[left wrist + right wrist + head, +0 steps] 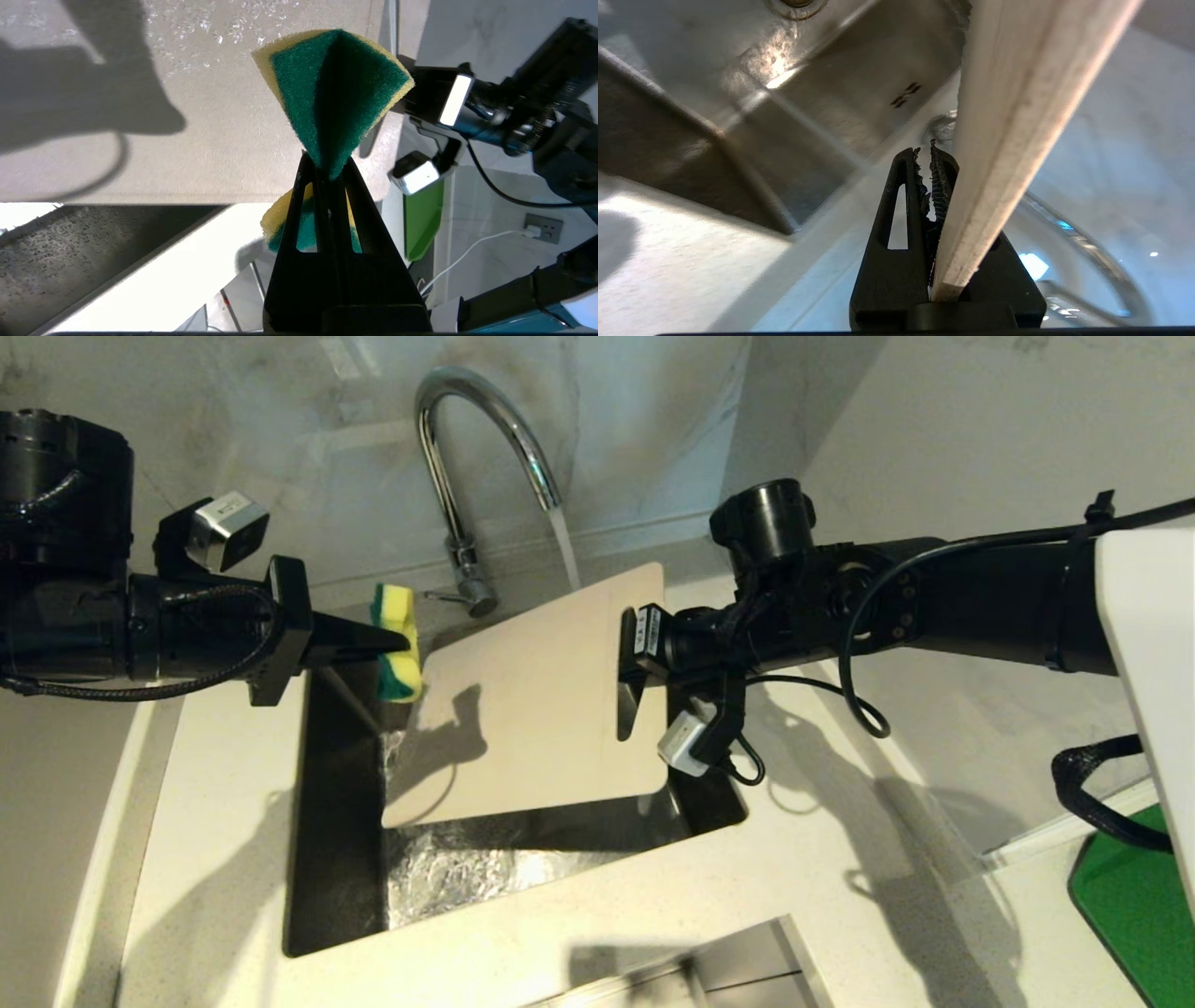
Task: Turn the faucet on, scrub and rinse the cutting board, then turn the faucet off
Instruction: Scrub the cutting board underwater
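Sponge (397,644) pinched in left gripper (403,642) is beside cutting board (532,700) edge; right gripper (627,695) clamps opposite edge.

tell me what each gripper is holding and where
Left gripper pinches the sponge at its middle; right gripper clamps the cutting board at its slotted short end.

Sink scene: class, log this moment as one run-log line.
faucet: running | right gripper: holds cutting board over sink | left gripper: pinches sponge beside board
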Controlling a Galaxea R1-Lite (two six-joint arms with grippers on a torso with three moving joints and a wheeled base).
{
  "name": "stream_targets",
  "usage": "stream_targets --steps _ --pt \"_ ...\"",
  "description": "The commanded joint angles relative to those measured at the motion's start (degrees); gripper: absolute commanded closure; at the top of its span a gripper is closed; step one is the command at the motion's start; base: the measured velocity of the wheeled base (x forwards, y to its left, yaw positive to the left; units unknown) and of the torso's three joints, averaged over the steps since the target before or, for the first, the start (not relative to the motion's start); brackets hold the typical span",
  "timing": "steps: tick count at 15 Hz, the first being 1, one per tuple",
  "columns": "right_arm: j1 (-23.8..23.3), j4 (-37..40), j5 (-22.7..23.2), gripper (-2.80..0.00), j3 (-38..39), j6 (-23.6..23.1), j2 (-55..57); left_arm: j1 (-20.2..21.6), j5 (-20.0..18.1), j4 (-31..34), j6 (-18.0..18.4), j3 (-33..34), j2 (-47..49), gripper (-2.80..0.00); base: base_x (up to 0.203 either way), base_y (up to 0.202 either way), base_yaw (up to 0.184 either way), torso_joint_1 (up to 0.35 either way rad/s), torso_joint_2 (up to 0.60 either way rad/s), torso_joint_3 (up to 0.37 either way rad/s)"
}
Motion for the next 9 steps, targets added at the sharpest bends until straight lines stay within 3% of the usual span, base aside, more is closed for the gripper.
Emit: stream_targets --steps 1,4,9 --pt "1.17 0.13 0.12 0.00 0.51 -0.51 -1.37 -1.01 -0.14 0.05 -0.97 0.22 0.81 0.00 0.000 0.000 0.000 0.000 0.00 0.000" --pt "1.97 -0.03 0.04 0.00 2.94 -0.41 -3.49 -2.52 -0.02 -0.08 -1.38 1.17 0.93 0.00 0.000 0.000 0.000 0.000 0.00 0.000" --pt "3.44 -0.31 0.03 0.00 4.92 -0.24 -5.19 -1.58 0.41 -0.43 -1.17 0.52 3.51 0.00 0.000 0.000 0.000 0.000 0.00 0.000"
